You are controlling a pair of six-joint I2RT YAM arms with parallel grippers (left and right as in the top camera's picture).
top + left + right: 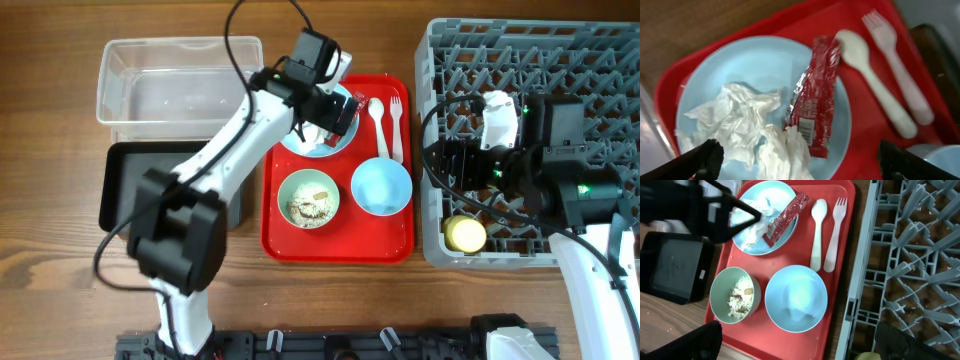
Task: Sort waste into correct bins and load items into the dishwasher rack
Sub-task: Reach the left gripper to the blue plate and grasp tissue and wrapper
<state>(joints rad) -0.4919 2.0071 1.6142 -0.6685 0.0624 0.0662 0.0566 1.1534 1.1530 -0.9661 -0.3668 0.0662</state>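
A light blue plate (pixel 750 65) on the red tray (pixel 338 238) holds crumpled white tissue (pixel 750 130) and a red snack wrapper (pixel 812 100). My left gripper (pixel 800 165) is open right above the plate, fingers either side of the tissue. A white spoon (pixel 378 125) and fork (pixel 396 125) lie beside the plate. A pale green bowl (pixel 309 197) holds beige food scraps (pixel 737 300). A light blue bowl (pixel 381 187) is empty. My right gripper (pixel 797 345) is open above the tray's right edge, beside the grey rack (pixel 530 60).
A clear tub (pixel 175 80) and a black tray (pixel 125 185) stand left of the red tray, partly under my left arm. A yellow-green round object (pixel 465 233) sits in the rack's front left corner.
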